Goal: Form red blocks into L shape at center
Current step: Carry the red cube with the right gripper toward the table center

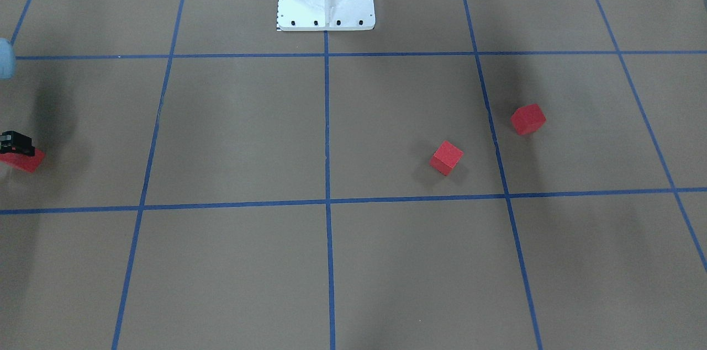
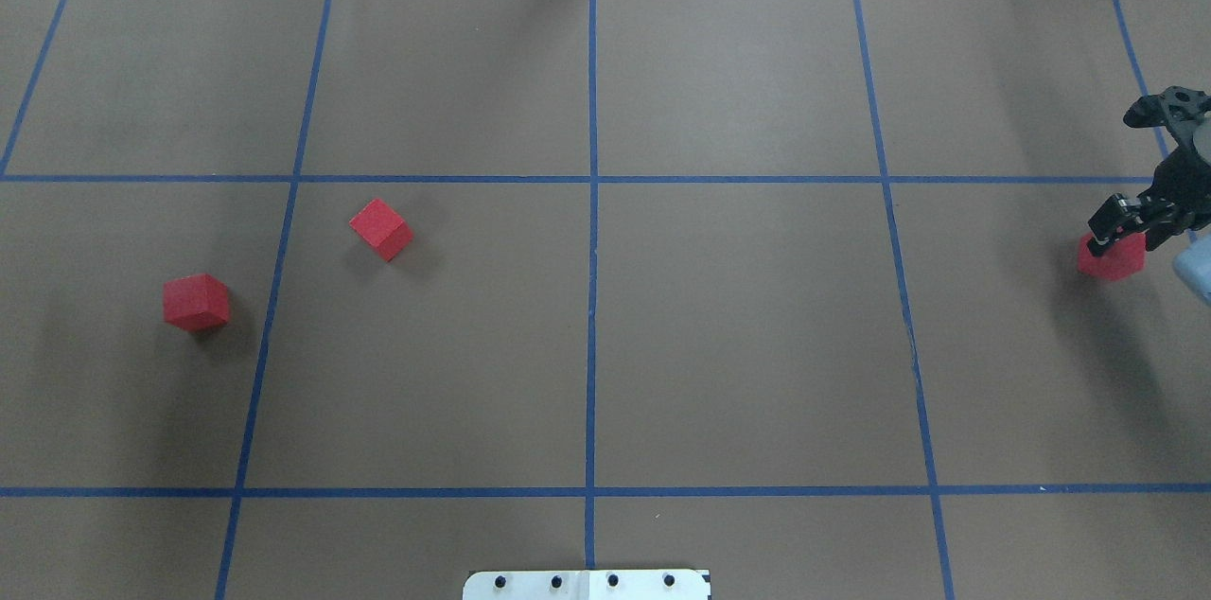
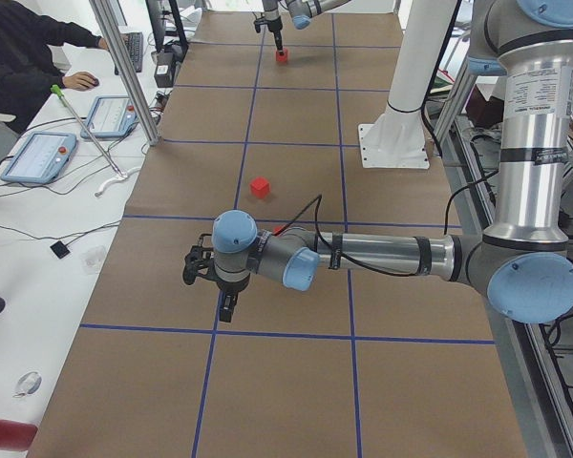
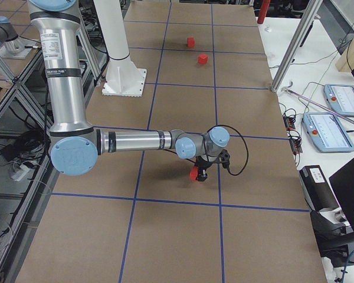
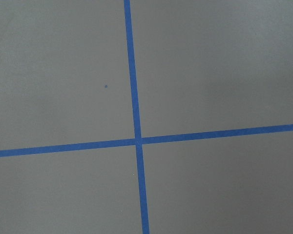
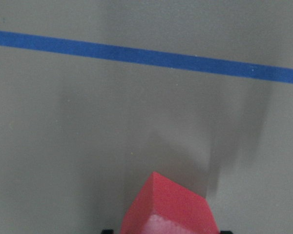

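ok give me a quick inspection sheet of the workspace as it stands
surface: brown table with blue tape grid
job's things: outer red block and inner red block apart on robot's left; third red block far right; no L yet
clutter: nothing seen
grippers: right gripper closing around third red block; left gripper over a tape crossing, state unclear
cables: black cable along left arm
surroundings: operator and teach pendants beside table

No legible text, label, brand or number on the tabletop; the arms carry printed labels.
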### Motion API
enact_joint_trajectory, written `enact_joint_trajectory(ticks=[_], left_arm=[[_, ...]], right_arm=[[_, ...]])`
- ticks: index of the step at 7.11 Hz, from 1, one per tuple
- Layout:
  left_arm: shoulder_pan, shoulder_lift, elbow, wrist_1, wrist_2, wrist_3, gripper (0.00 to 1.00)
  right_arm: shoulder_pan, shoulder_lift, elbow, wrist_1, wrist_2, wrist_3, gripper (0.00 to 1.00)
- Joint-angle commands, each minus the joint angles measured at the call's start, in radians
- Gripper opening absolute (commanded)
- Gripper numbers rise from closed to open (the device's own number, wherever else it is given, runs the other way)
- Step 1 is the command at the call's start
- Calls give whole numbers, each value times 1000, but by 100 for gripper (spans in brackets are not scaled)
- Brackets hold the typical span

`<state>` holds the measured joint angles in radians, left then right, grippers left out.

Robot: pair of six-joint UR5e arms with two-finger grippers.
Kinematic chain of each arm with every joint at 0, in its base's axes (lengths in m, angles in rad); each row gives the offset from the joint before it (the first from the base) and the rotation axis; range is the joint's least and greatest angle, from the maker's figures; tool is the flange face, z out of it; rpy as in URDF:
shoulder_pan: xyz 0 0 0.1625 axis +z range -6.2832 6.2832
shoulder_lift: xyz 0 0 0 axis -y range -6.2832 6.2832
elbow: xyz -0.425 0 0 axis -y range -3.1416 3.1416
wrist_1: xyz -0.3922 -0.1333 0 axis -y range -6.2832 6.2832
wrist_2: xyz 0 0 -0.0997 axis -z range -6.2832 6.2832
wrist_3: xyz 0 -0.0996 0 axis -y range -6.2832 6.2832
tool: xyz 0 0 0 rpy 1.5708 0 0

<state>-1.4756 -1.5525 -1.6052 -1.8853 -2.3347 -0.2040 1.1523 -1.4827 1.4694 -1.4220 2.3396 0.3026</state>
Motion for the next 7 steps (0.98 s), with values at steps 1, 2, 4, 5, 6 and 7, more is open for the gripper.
enact_joint_trajectory(ticks=[1,2,4,5,6,7], left_arm=[[-2,0,-1,0,-2,0,100],[-2,0,-2,0,-2,0,100],[-2,0,-24,3,-2,0,100],[-3,2,-25,3,-3,0,100],[-5,3,-30,2,-3,0,100],[-5,3,-25,9,-3,-12,100]], right_arm=[[4,-8,0,0,3,15,10],[10,1,2,0,3,16,0],[35,40,12,-2,13,20,0],[55,68,20,-5,53,20,0],[56,91,52,0,58,95,0],[53,111,119,3,55,248,0]])
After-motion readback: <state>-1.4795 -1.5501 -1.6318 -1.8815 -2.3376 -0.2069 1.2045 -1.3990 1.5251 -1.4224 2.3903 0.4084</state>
